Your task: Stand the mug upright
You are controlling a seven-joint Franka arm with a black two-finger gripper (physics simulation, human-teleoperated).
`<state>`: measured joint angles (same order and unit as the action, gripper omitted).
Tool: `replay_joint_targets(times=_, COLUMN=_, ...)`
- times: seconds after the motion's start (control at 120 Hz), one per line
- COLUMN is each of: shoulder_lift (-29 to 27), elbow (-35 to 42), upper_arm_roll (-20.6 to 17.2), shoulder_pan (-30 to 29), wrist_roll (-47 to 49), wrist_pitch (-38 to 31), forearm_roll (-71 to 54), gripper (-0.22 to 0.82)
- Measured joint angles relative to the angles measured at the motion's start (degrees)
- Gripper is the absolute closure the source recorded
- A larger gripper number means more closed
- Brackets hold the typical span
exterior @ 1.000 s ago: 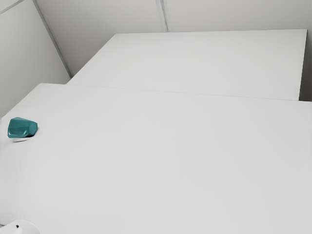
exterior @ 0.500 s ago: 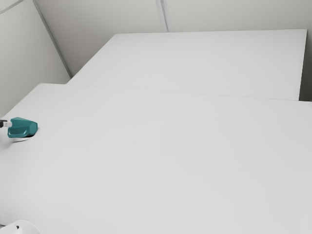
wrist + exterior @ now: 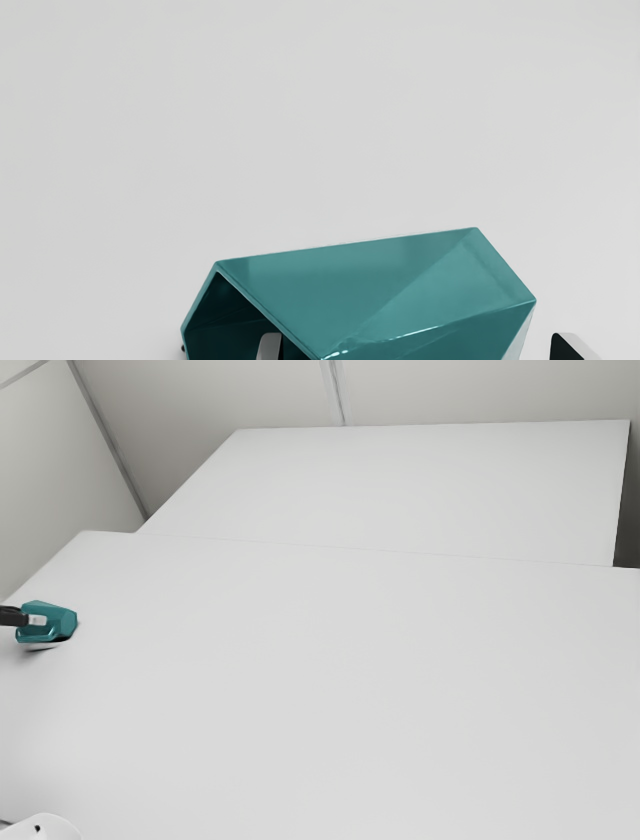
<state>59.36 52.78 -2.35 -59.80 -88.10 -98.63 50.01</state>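
Exterior view: the glossy teal, many-faceted mug (image 3: 62, 622) is seen at the far left of the frame, about halfway down, lying on its side on the plain white table (image 3: 350, 690). The black two-finger hand (image 3: 38, 620) is reached in from the left edge, and its pale tip is seen across the mug's left part. By the picture, the bulk of the mug is therefore placed to the right of the hand, with hardly any ground left to be crossed. A white rounded object (image 3: 45, 829) is seen at the lower left corner, well apart from both.

Wrist view: the mug's long axis is shown running from its dark open mouth to its closed base, nearly in line with the spread of the hand and only slightly skewed to it. One finger (image 3: 270, 346) is set at the mouth, against the dark opening; how deep it is sunk cannot be told. The other finger (image 3: 564, 348) is held off beyond the base, with a gap left, so the hand is open and nothing is gripped. If it were closed as it is placed, the mug would probably be met end to end or by the wall at its mouth. For the mug to be stood up, that long axis would have to be swung to vertical, mouth uppermost; slipping on the slanted facets is to be feared.
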Motion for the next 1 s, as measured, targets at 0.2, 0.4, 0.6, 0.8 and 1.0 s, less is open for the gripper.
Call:
replay_joint_targets(times=0.2, shoulder_lift=-0.11, elbow=0.48, upper_arm_roll=-0.03, shoulder_pan=0.6, wrist_roll=-0.06, wrist_pitch=-0.06, forearm_roll=0.0, gripper=0.16)
replay_joint_targets(times=0.4, shoulder_lift=-0.27, elbow=0.51, upper_arm_roll=-0.38, shoulder_pan=0.64, wrist_roll=0.23, wrist_pitch=-0.09, forearm_roll=0.12, gripper=0.29)
replay_joint_targets(times=0.6, shoulder_lift=-0.76, elbow=1.03, upper_arm_roll=-0.45, shoulder_pan=0.67, wrist_roll=0.5, wrist_pitch=-0.26, forearm_roll=0.11, gripper=0.47)
replay_joint_targets(times=0.8, shoulder_lift=-2.18, elbow=2.07, upper_arm_roll=-0.38, shoulder_pan=1.14, wrist_roll=0.67, wrist_pitch=-0.34, forearm_roll=-0.04, gripper=0.69)
replay_joint_targets(times=1.0, shoulder_lift=-6.16, elbow=5.33, upper_arm_roll=-0.34, shoulder_pan=1.94, wrist_roll=0.78, wrist_pitch=-0.96, forearm_roll=-0.7, gripper=0.75)
